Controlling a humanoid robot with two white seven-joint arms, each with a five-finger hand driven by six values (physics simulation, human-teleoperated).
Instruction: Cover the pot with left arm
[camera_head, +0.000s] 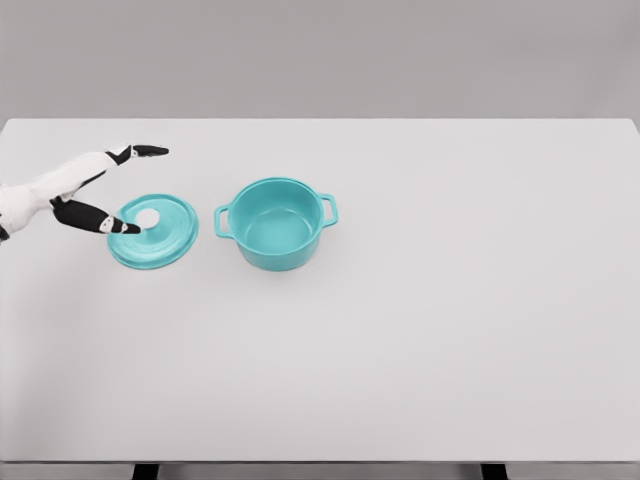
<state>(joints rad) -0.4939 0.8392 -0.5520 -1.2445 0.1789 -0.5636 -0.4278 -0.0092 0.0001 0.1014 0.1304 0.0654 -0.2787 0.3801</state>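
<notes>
Teal pot (276, 223) is sitting uncovered on the white table (420, 330), its two side handles showing. Its matching lid (160, 237) is lying flat just to its left, apart from it. The left hand (95, 190) is reaching in from the picture's left edge with fingers spread wide, gripping nothing; one dark fingertip (130, 228) is overlapping the lid's rim, hiding part of it, and whether it touches is hard to tell.

left arm (45, 190): white glossy shell | left hand (105, 190): slim white fingers, black segments and tips
</notes>
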